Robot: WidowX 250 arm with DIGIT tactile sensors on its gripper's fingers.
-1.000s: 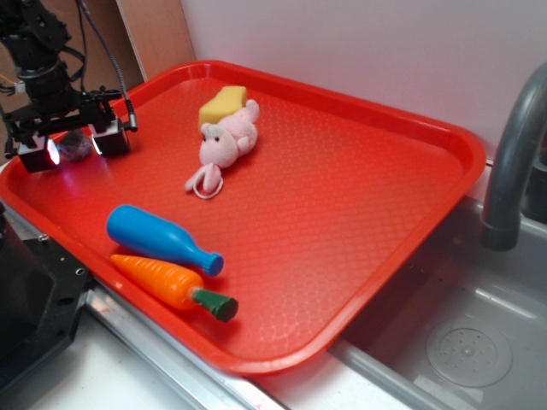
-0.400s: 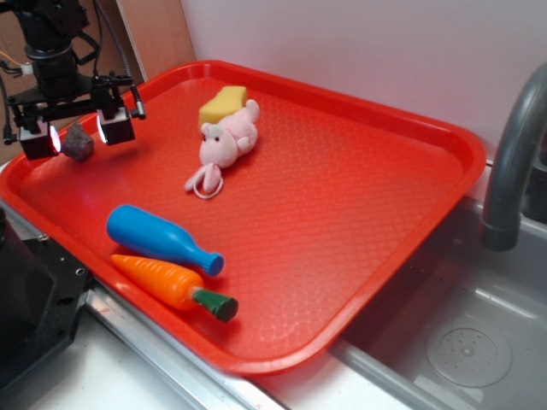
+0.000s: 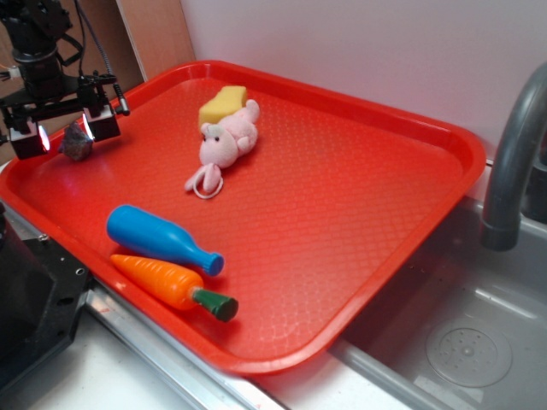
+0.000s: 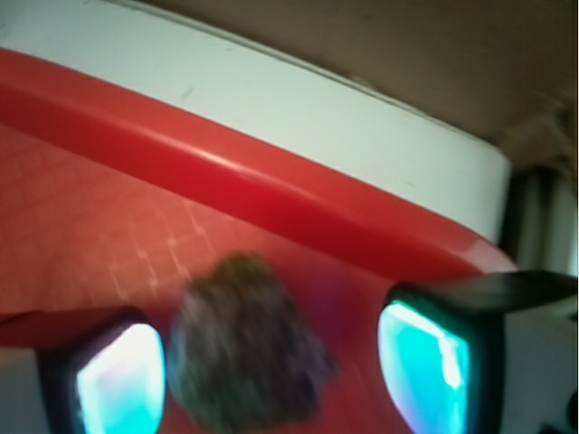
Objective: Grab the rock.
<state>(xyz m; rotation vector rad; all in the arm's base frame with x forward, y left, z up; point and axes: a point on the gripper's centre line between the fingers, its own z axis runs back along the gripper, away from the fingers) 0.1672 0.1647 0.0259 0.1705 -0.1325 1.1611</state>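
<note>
Grey-brown rock (image 4: 242, 348) btwn parted jaws, nearer one pad; centre over it, then close w/ care.

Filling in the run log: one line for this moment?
claw: open | rock: between fingers, not clamped | tray: rock at left corner

The robot's black arm stands at the far left of the exterior view, its wrist column pointing straight down with cables trailing off the upper section. The tool (image 3: 61, 135) hangs at the bottom of the column, its two block-shaped fingers (image 3: 104, 125) spread apart, inner pads glowing. In the wrist view, the pads (image 4: 423, 366) show as bright cyan panels, a wide gap between them, nothing pinched from both sides.
</note>
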